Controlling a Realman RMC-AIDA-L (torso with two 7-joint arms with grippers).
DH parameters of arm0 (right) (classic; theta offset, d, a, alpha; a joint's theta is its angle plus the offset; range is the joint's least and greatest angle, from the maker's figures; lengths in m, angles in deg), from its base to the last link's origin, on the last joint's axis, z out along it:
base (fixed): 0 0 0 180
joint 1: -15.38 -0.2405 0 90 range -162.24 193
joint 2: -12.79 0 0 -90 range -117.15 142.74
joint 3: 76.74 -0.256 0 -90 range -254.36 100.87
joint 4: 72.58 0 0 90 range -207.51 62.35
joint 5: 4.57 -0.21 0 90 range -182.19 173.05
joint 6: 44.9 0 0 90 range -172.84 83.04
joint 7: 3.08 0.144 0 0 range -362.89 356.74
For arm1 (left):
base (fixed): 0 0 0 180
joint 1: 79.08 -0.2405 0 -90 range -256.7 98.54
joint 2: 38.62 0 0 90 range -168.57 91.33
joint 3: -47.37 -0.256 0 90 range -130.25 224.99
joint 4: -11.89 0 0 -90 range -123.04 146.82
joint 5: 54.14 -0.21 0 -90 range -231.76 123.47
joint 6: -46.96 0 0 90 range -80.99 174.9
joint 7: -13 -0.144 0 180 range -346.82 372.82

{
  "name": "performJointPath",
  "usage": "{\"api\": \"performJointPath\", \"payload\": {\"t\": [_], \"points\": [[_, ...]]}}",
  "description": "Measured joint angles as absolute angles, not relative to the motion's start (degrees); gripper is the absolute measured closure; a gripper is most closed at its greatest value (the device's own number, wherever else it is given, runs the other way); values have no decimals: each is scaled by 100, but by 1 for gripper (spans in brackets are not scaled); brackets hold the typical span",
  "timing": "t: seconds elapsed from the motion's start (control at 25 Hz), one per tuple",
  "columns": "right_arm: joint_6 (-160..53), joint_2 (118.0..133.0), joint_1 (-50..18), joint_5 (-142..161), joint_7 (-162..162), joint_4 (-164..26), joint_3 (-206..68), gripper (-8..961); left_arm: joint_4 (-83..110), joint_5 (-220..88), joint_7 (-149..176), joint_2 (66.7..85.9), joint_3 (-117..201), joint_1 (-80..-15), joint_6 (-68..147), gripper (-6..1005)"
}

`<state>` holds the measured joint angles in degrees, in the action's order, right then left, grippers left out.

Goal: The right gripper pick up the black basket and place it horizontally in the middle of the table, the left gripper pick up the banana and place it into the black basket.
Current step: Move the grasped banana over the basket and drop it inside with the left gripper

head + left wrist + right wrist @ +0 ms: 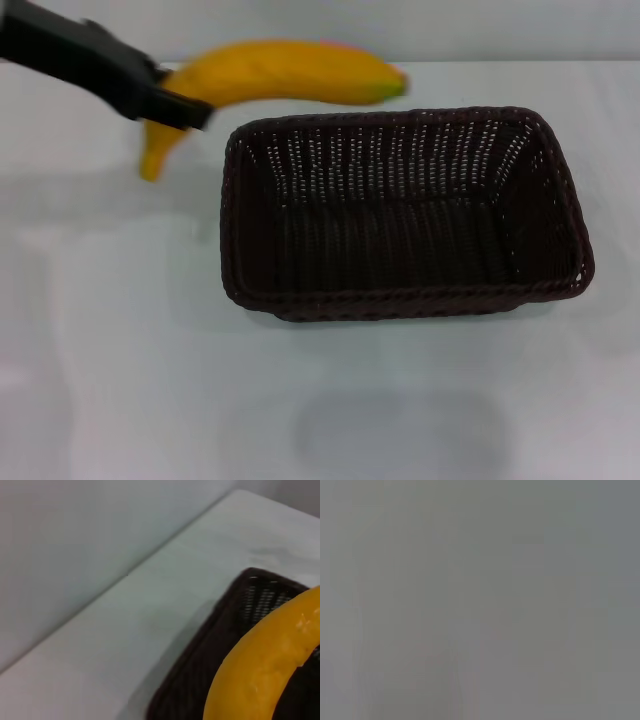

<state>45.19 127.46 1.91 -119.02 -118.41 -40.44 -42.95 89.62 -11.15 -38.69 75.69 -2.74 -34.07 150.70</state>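
Note:
The black basket (400, 215) lies lengthwise across the middle of the white table (120, 360), open side up and empty. My left gripper (172, 98) comes in from the upper left and is shut on the banana (290, 72), holding it in the air above the basket's far left corner. The banana's green tip points right over the far rim. In the left wrist view the banana (260, 670) fills the near corner, with the basket's rim (210, 630) below it. The right gripper is out of view; its wrist view shows only flat grey.
The table's far edge (500, 62) meets a pale wall just behind the basket. Bare tabletop lies left of the basket and in front of it.

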Motion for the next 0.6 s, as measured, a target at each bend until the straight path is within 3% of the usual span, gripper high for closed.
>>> {"api": "performJointPath", "payload": {"t": [0.32,0.48,0.6], "points": [[4490,12663,426,-11897,-12024,-3984,-4399,620,8456,-1530,-3652,7943,-781,-2979,14530,520],[4419,12640,538,-11871,-12091,-3932,-4689,620,8467,-1505,-3513,8018,-959,-2953,14182,520],[4384,12590,623,-11866,-12202,-3921,-4876,620,8475,-1368,-3469,8021,-972,-3002,13808,407]]}}
